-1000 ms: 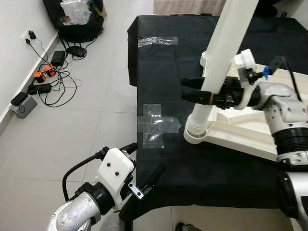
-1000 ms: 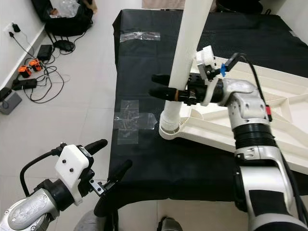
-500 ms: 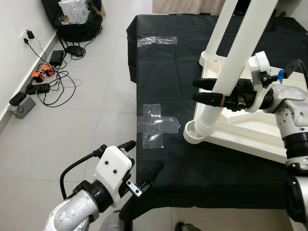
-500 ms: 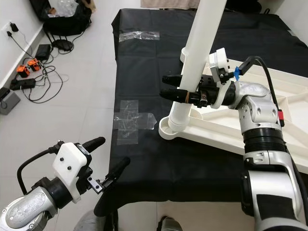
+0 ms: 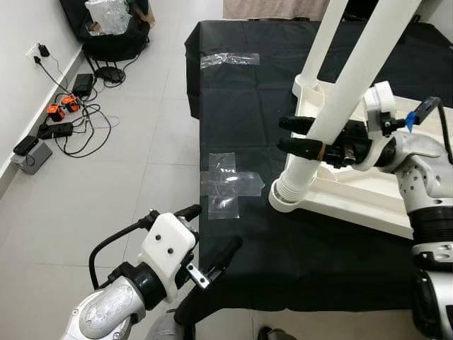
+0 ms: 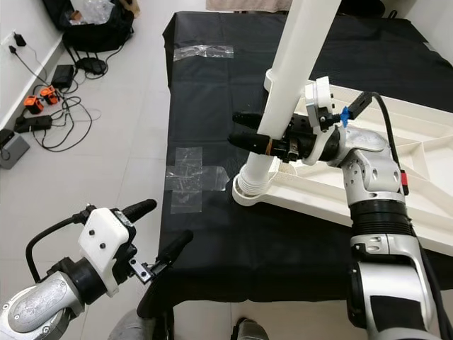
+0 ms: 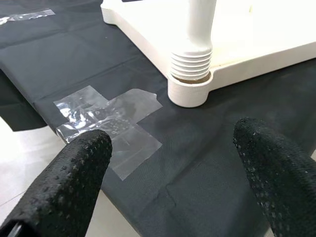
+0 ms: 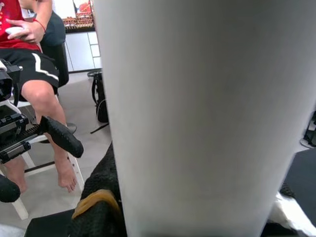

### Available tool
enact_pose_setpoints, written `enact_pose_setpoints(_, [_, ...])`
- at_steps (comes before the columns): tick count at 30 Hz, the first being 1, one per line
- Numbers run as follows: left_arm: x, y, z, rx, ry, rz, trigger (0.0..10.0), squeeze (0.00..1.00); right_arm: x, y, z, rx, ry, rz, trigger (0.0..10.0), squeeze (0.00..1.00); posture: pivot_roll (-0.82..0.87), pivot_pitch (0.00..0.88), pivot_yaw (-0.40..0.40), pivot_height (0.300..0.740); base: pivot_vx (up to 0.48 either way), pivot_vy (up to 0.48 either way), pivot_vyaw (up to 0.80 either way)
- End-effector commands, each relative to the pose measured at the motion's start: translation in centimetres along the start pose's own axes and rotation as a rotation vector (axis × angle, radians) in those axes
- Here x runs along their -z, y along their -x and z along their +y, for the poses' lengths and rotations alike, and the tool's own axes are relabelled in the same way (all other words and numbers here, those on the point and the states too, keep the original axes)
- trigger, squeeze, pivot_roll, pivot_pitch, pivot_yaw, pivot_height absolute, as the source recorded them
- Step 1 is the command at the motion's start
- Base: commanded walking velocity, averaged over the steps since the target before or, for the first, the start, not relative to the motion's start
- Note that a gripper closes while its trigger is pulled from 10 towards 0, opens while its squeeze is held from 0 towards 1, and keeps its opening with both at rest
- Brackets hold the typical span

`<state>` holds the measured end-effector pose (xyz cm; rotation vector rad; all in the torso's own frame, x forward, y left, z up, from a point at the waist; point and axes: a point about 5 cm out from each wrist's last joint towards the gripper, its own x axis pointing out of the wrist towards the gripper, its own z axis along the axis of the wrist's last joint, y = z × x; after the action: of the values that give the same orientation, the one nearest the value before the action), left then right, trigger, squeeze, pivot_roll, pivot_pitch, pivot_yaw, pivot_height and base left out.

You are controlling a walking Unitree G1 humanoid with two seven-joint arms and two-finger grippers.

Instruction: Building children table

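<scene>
Right tool [image 6: 249,139] clamps the tilted white table leg [image 6: 287,78].
Left tool [image 5: 211,237] hovers beside it, fingers spread, forearm raised.

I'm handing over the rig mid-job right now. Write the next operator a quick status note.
Right gripper: shut on the near white table leg, holding it low.
Left gripper: open, idle at the left edge of the black cloth.
White tabletop lies upside down on the cloth.
Done: near leg's ribbed foot sits in the corner socket, leaning; a second leg stands behind.
Left: finish seating this leg, then the remaining legs.
</scene>
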<state>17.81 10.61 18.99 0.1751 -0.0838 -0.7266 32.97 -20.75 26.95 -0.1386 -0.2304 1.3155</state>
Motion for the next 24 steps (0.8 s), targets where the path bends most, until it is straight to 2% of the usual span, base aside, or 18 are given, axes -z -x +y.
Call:
enact_pose_setpoints(1, [0.4, 0.2, 0.0, 0.010, 0.004, 0.024, 10.0, 0.00, 0.4, 0.1, 0.4, 0.005, -0.008, -0.019, 10.0, 0.00, 0.12, 0.224, -0.023, 0.740, 0.000, 0.000, 0.00])
enact_pose_setpoints(24, [0.3, 0.1, 0.2, 0.016, -0.005, 0.019, 10.0, 0.00, 1.4, 1.4, 1.3, 0.079, -0.024, -0.011, 10.0, 0.00, 0.12, 0.228, -0.020, 0.740, 0.000, 0.000, 0.00])
